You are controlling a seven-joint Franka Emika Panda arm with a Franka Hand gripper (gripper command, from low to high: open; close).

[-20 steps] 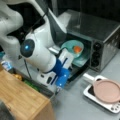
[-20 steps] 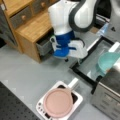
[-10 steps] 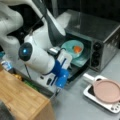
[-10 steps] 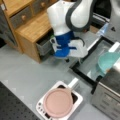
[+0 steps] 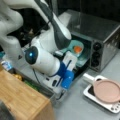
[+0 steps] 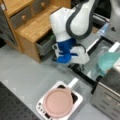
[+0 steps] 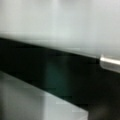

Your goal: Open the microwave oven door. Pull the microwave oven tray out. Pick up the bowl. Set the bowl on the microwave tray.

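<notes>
The silver microwave oven (image 5: 100, 27) stands at the right in both front views, its door (image 6: 100, 48) folded down flat. The pale teal bowl (image 5: 76, 48) with orange food rests on the pulled-out tray (image 5: 83, 60) in the oven's mouth; the bowl (image 6: 108, 61) also shows in a front view at the right. My gripper (image 5: 60, 92) hangs off the blue wrist over the door's outer edge, well apart from the bowl and pointing down. The wrist view shows dark door glass (image 7: 57, 80) and the end of a metal bar handle (image 7: 111, 63).
A pink pan (image 5: 106, 91) lies on a white slab with small buttons (image 6: 41, 110) in front of the oven. A wooden drawer cabinet (image 6: 30, 27) stands beside the arm, one grey drawer (image 6: 45, 45) partly open. The grey tabletop (image 6: 22, 72) lies bare beside the slab.
The arm has barely shifted. The bowl, the tray and the door stay where they were.
</notes>
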